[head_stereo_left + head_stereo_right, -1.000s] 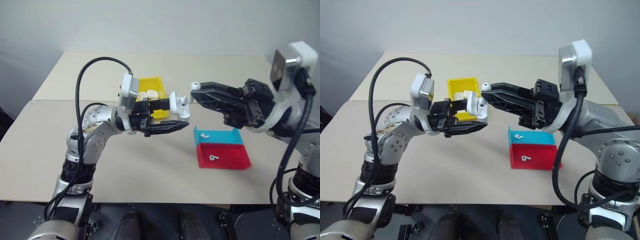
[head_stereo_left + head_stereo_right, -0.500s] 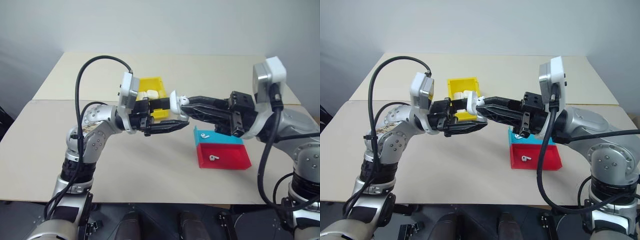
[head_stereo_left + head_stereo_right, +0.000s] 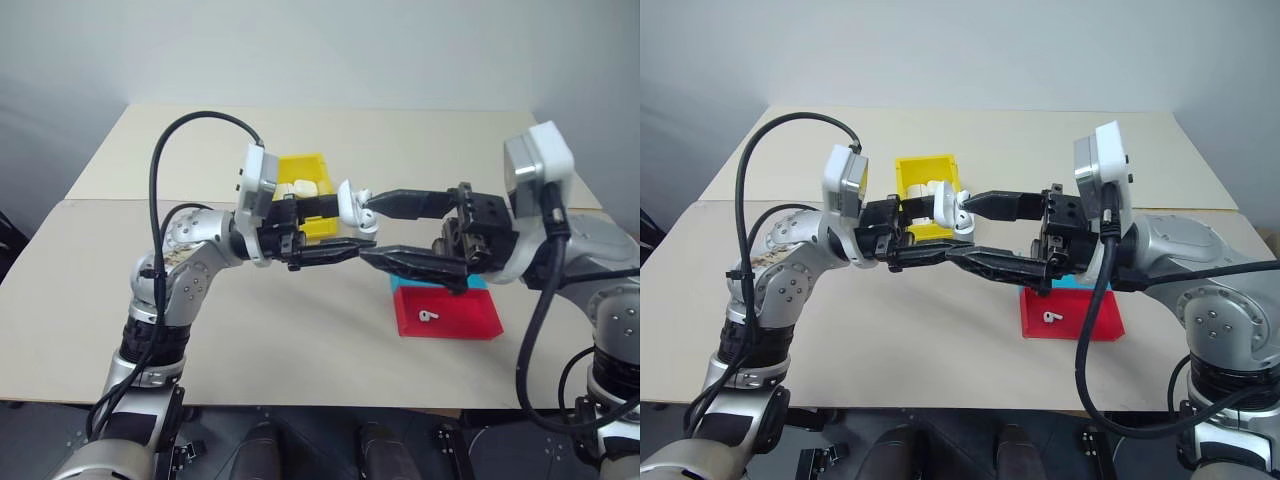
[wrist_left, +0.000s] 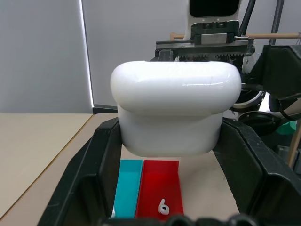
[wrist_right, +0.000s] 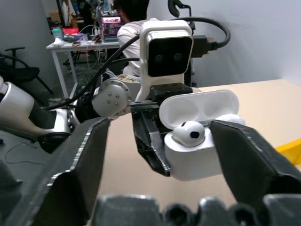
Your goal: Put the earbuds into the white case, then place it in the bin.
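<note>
White plastic is what you meet first from the head camera: the white case (image 3: 352, 207) sits lid-up between the fingers of your left tool (image 3: 335, 240), held above the bench (image 3: 300, 330) in front of the yellow bin (image 3: 305, 190). That tool is clamped tight on the case. Its fingers cover the lower body of the case, and the near wall of the bin shows between them. Pale rounded things lie inside the bin; you cannot tell what they are. Your right tool (image 3: 385, 228) has its fingers spread wide, one above and one below, with nothing gripped between them. Its lower finger crosses the teal half of the tray (image 3: 450, 315), so only a sliver of teal shows. One earbud (image 3: 429, 316) lies in the red half.

From the left wrist camera, the case (image 4: 175, 113) takes up most of the space between the black fingers (image 4: 101, 160), seen from its closed back, so its inside is hidden. Below it you see the tray (image 4: 157, 186) and the earbud (image 4: 162, 206), cut short at the frame edge.

From the right wrist camera, the open case (image 5: 197, 136) faces you with one earbud (image 5: 188, 132) seated in it, and a second pale round shape beside it is partly hidden by the right tool's finger (image 5: 244, 160). A person sits at a desk in the background.
</note>
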Available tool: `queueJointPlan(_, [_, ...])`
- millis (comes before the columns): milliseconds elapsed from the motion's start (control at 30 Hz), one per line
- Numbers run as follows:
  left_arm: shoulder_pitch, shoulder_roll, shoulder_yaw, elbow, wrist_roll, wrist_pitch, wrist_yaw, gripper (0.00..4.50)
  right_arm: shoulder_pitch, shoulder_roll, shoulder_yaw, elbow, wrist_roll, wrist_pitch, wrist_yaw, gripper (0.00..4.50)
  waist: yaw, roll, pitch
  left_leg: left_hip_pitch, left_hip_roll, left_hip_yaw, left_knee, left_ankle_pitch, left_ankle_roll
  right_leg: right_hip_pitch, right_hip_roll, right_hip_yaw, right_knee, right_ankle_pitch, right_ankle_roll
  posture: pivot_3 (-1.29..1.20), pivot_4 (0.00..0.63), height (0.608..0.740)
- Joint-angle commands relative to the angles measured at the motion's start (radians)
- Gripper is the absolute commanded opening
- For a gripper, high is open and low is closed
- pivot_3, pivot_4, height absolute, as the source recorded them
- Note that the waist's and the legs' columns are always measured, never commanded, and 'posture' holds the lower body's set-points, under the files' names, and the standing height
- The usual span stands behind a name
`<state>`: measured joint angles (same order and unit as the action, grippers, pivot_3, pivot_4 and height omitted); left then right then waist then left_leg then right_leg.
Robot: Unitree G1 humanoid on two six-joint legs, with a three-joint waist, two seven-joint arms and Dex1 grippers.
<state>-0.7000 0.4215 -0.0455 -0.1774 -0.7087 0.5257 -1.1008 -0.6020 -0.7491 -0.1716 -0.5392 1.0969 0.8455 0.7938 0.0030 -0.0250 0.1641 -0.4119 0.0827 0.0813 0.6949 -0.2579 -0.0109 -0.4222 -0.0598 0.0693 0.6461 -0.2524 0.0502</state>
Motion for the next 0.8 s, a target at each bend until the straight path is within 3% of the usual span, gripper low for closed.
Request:
queueJointPlan(33, [-0.013, -0.007, 0.013, -0.016, -0.016, -0.018, -0.012, 2.78, 0.002, -0.052, -0.069, 0.019, 0.034, -0.007, 0.04, 3.96, 0.001, 0.0, 0.0, 0.0, 0.0, 0.0, 0.0, 0.0, 0.0, 0.0, 0.0, 0.0, 0.0, 0.0, 0.0, 0.0, 0.15, 0.74])
queueJointPlan(267, [-0.02, -0.013, 0.003, 0.029, 0.007, -0.026, -0.025, 2.78, -0.036, -0.12, -0.097, 0.084, 0.06, -0.007, 0.112, 3.96, 0.002, 0.0, 0.0, 0.0, 0.0, 0.0, 0.0, 0.0, 0.0, 0.0, 0.0, 0.0, 0.0, 0.0, 0.0, 0.0, 0.15, 0.74])
queueJointPlan(300, [-0.023, -0.015, -0.002, 0.044, 0.014, -0.027, -0.026, 2.78, -0.051, -0.135, -0.092, 0.101, 0.05, -0.008, 0.127, 3.79, 0.002, 0.0, 0.0, 0.0, 0.0, 0.0, 0.0, 0.0, 0.0, 0.0, 0.0, 0.0, 0.0, 0.0, 0.0, 0.0, 0.15, 0.74])
queueJointPlan(367, [-0.034, -0.02, -0.014, 0.071, 0.034, -0.032, -0.026, 2.78, -0.085, -0.176, -0.069, 0.13, -0.007, -0.046, 0.208, 3.44, 0.003, 0.0, 0.0, 0.0, 0.0, 0.0, 0.0, 0.0, 0.0, 0.0, 0.0, 0.0, 0.0, 0.0, 0.0, 0.0, 0.15, 0.74])
queueJointPlan(533, [-0.076, -0.045, -0.056, 0.136, 0.094, -0.063, -0.036, 2.78, -0.307, -0.253, 0.111, 0.304, -0.276, -0.172, 0.385, 1.71, 0.0, 0.0, 0.0, 0.0, 0.0, 0.001, 0.0, 0.0, 0.0, 0.0, 0.0, 0.0, 0.0, 0.0, 0.0, 0.0, 0.15, 0.74])
queueJointPlan(667, [-0.112, -0.078, -0.082, 0.194, 0.159, -0.105, -0.015, 2.78, -0.537, -0.217, 0.304, 0.472, -0.525, -0.379, 0.585, 0.27, -0.006, 0.0, 0.0, 0.0, 0.0, 0.002, 0.0, -0.001, 0.001, -0.001, 0.0, 0.001, -0.001, 0.0, 0.0, 0.0, 0.15, 0.74])
queueJointPlan(700, [-0.119, -0.084, -0.085, 0.207, 0.167, -0.115, -0.02, 2.78, -0.588, -0.198, 0.346, 0.517, -0.58, -0.431, 0.629, 0.02, -0.009, 0.0, 0.0, 0.0, 0.0, 0.002, 0.0, -0.001, 0.001, -0.002, 0.0, 0.001, -0.001, 0.0, 0.0, 0.0, 0.15, 0.74])
queueJointPlan(800, [-0.136, -0.101, -0.081, 0.226, 0.173, -0.124, -0.029, 2.78, -0.724, -0.117, 0.449, 0.654, -0.724, -0.585, 0.73, 0.02, -0.015, 0.001, 0.0, -0.002, 0.0, 0.002, 0.0, -0.001, 0.001, -0.003, 0.0, 0.001, 0.0, 0.0, 0.0, 0.0, 0.15, 0.74])
